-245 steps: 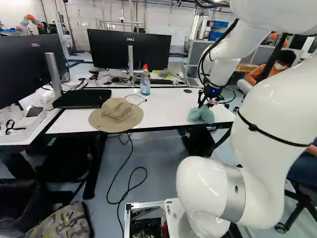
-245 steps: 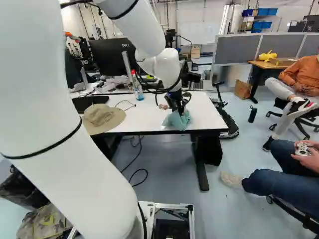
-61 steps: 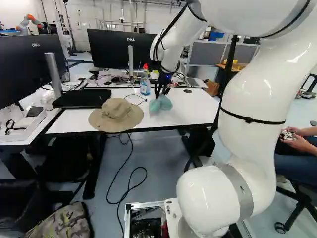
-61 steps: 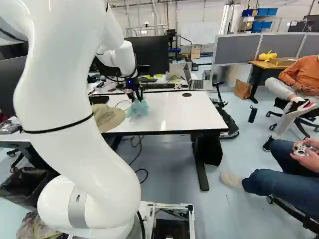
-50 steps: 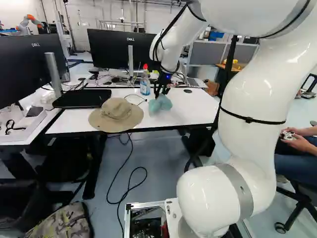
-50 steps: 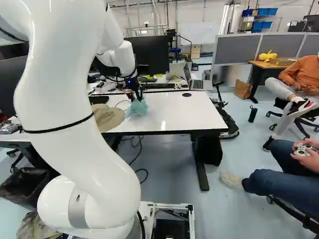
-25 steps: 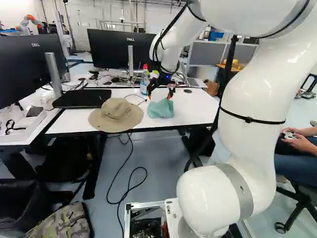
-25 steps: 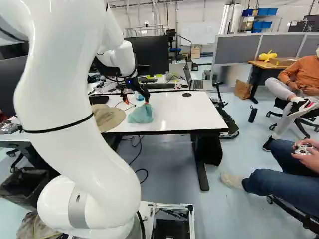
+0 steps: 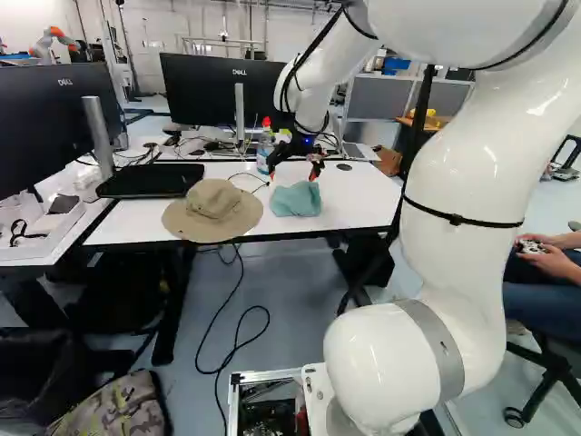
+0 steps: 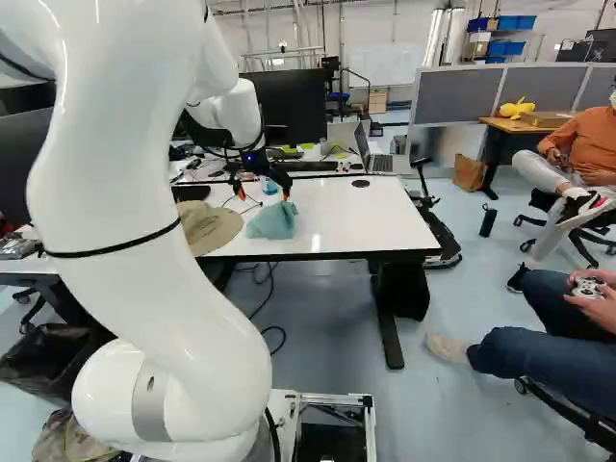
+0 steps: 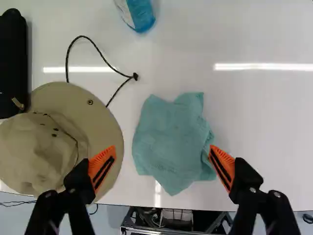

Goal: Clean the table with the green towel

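The green towel (image 11: 171,142) lies loosely spread on the white counter (image 9: 354,204), teal and softly wrinkled, its outline uneven, with one blunt corner pointing near and bunched folds along its right side. A tan hat (image 9: 213,211) sits to its left. The gripper (image 9: 294,175) is spread wide, holding nothing.

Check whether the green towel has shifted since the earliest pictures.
Yes: in the left base view the towel lies nearer the hat, farther from the right end of the table.
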### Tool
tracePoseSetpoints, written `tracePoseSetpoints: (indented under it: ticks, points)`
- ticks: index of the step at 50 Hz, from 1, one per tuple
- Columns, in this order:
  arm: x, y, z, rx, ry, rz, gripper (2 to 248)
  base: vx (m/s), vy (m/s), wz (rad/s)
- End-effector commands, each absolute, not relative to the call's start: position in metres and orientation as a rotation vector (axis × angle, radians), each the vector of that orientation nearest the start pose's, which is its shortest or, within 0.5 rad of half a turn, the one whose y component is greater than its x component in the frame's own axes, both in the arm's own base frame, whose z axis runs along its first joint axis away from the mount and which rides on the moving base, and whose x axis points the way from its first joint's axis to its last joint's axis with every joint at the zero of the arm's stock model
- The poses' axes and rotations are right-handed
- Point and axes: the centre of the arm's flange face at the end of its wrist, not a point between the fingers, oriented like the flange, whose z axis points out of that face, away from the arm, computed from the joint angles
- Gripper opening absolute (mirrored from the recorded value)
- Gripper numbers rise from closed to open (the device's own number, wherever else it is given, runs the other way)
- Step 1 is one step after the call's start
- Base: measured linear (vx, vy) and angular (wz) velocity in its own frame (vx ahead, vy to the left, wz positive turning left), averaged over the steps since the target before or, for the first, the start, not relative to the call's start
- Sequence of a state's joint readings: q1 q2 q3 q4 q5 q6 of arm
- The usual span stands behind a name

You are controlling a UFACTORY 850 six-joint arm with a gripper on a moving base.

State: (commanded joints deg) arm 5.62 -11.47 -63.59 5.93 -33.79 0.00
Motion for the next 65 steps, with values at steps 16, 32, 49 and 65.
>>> tracePoseSetpoints:
  ticks: [16,32,49,65]
  points:
    - [0.528,0.056,0.515,-3.015,-0.029,-0.508,247,0.000,0.000,0.000]
    - [0.521,0.053,0.508,-3.010,-0.024,-0.563,247,0.000,0.000,0.000]
    - [0.509,0.047,0.497,-3.000,-0.016,-0.652,247,0.000,0.000,0.000]
    - [0.492,0.041,0.484,-2.982,-0.008,-0.765,247,0.000,0.000,0.000]
